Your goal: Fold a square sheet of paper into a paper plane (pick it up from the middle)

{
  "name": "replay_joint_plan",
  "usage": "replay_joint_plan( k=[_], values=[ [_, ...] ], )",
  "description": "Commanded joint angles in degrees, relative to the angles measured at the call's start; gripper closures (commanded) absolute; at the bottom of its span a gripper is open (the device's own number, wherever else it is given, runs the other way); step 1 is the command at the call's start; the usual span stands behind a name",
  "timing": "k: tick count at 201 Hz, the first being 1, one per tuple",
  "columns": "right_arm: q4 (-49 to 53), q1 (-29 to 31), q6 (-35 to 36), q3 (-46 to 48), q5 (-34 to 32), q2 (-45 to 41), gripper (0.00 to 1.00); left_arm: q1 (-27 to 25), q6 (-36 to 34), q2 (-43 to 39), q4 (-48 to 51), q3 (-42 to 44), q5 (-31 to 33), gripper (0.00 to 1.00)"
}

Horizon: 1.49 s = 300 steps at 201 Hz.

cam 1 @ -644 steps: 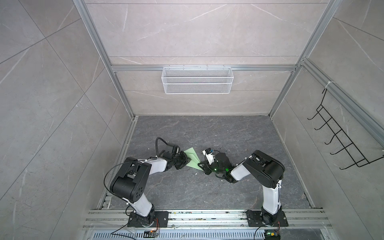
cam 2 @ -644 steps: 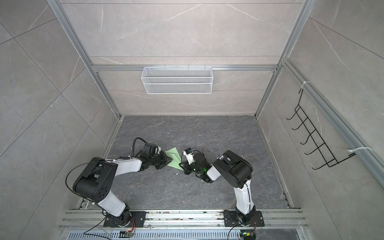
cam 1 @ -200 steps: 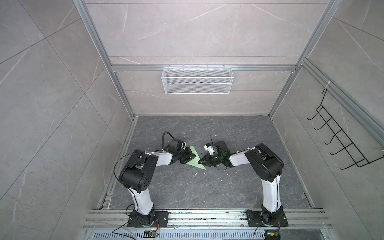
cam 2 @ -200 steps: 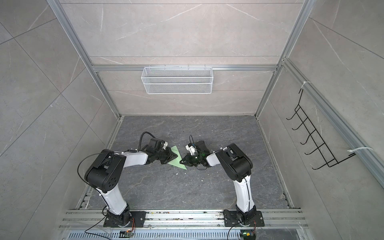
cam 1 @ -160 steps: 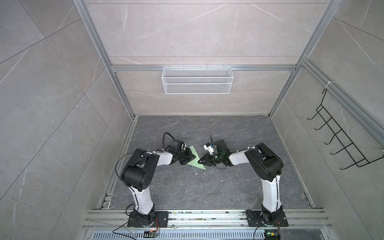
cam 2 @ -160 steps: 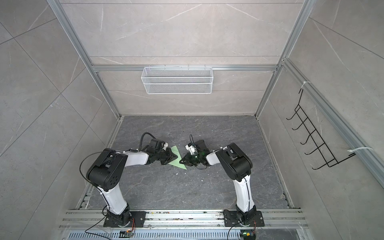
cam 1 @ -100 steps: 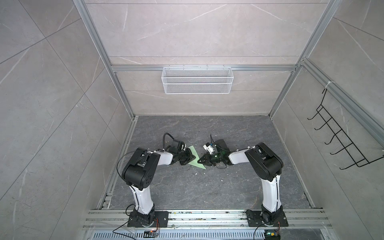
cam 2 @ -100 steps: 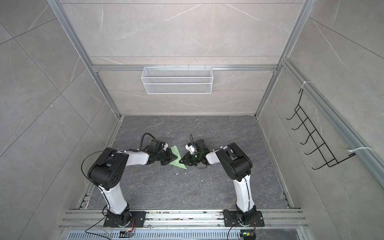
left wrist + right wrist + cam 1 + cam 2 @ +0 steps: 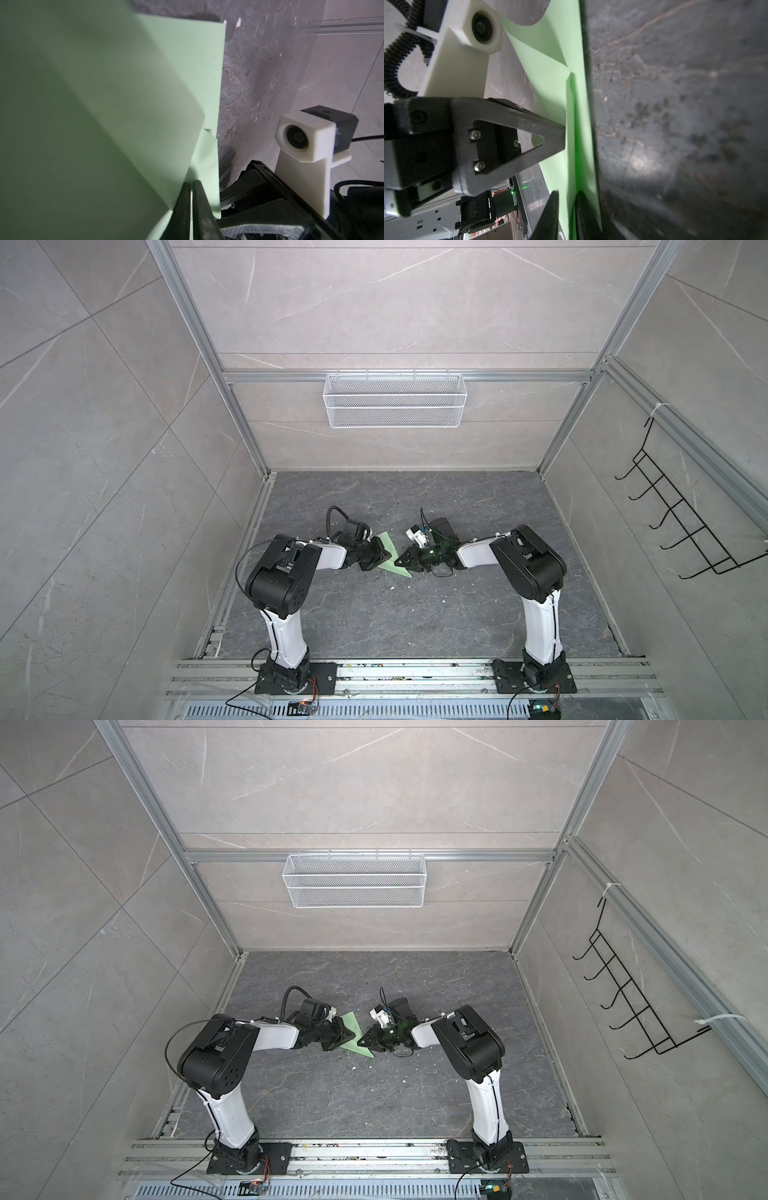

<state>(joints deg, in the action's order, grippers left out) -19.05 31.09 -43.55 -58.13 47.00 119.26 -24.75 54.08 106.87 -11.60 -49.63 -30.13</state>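
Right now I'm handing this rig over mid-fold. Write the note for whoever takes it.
Left pincer: shut on a raised flap of the paper.
Right pincer: open, jaws either side of the paper's folded edge, not clamping.
Paper: mid-table between the two arms, one long edge down, one flap standing up.
Done: paper picked up, some creases made.
Left: remaining folds; it is not a plane yet.

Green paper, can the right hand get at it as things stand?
Probably yes: an edge of the green paper lies between the slightly parted jaws of the right hand; the left hand pinches a raised flap alongside, not blocking.
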Motion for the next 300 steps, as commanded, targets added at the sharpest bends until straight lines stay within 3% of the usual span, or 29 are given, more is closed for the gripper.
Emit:
replay_joint_plan(
  k=[1, 57, 132, 186, 300],
  values=[
    [7.12, -0.33, 0.69, 0.96, -4.99, 1.54, 0.78, 0.06, -2.55, 1.66, 2.57, -1.31, -0.04, 0.90],
    [14.93, -0.34, 6.23, -1.49, -4.90, -3.72, 0.76, 0.32, -4.67, 1.85, 9.39, -1.32, 2.67, 0.91],
    [26.15, -0.39, 16.56, -3.81, -6.87, -4.06, 0.81, 0.41, -4.60, 1.98, 8.74, -2.35, 1.30, 0.91],
    [25.60, -0.57, 15.95, -2.55, -9.65, -1.33, 0.92, 0.45, -6.27, 0.10, 5.15, -3.98, -2.52, 0.86],
    [23.44, -1.40, 15.17, -1.02, -9.64, 0.60, 0.83, 0.23, -6.87, 3.34, 2.47, -5.22, -5.57, 0.84]
  ],
)
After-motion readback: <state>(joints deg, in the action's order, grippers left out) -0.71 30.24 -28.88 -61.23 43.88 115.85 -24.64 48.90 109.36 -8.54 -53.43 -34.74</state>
